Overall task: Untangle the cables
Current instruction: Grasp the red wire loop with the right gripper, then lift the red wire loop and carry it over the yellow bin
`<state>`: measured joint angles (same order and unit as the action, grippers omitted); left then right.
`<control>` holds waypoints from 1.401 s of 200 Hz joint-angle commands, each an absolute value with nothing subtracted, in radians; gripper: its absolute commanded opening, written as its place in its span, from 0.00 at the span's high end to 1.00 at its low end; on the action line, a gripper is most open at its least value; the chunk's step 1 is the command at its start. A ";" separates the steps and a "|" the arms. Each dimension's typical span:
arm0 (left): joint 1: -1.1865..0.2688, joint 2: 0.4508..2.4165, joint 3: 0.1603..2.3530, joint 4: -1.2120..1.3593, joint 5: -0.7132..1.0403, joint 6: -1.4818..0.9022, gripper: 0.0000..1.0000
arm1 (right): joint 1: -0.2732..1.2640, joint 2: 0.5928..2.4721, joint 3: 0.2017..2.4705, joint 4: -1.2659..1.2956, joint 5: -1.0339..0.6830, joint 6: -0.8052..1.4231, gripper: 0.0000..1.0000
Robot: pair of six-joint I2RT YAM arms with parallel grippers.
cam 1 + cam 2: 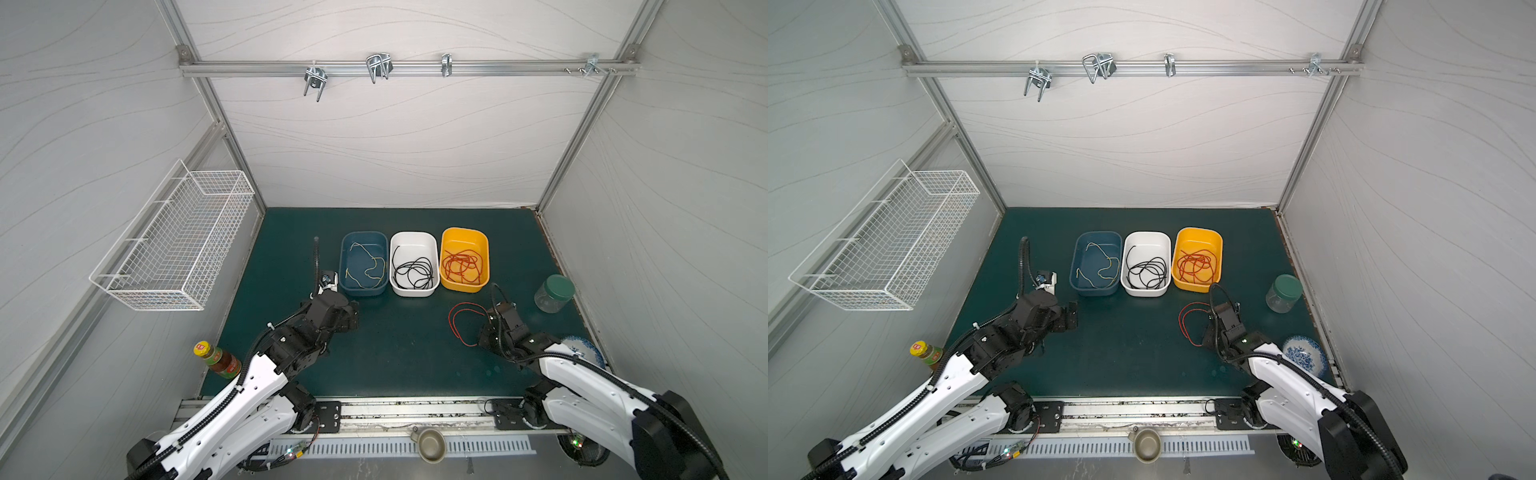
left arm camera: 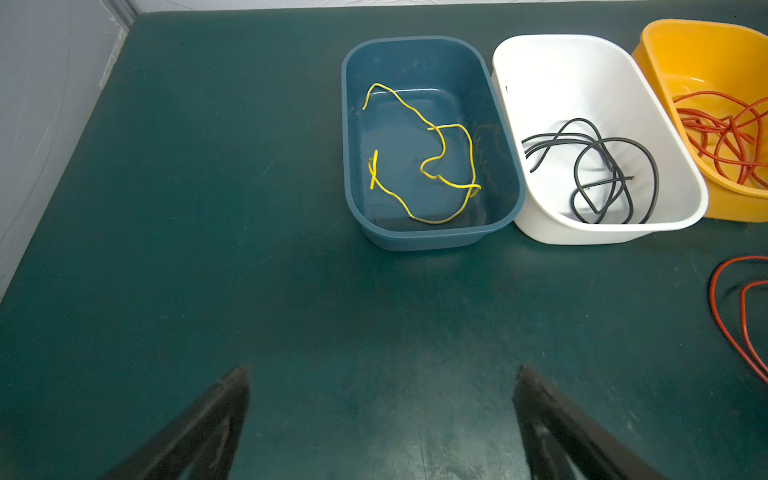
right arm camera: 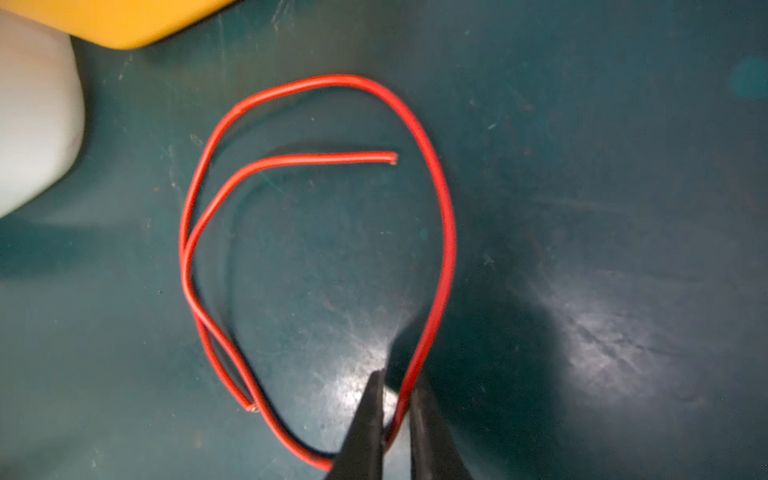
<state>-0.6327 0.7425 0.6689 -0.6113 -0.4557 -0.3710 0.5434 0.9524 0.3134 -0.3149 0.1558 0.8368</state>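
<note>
On the mat (image 3: 582, 208) — thin looped red cable (image 3: 332, 80)

Pale grey walls (image 1: 374, 145) surround a dark green mat (image 1: 395, 357).

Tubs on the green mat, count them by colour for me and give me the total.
blue tub: 1
white tub: 1
orange tub: 1
Total: 3
</note>
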 commanded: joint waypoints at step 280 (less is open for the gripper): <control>-0.629 0.735 0.677 -0.587 -0.444 -0.382 0.00 | 0.528 0.675 0.686 -0.698 0.238 0.658 1.00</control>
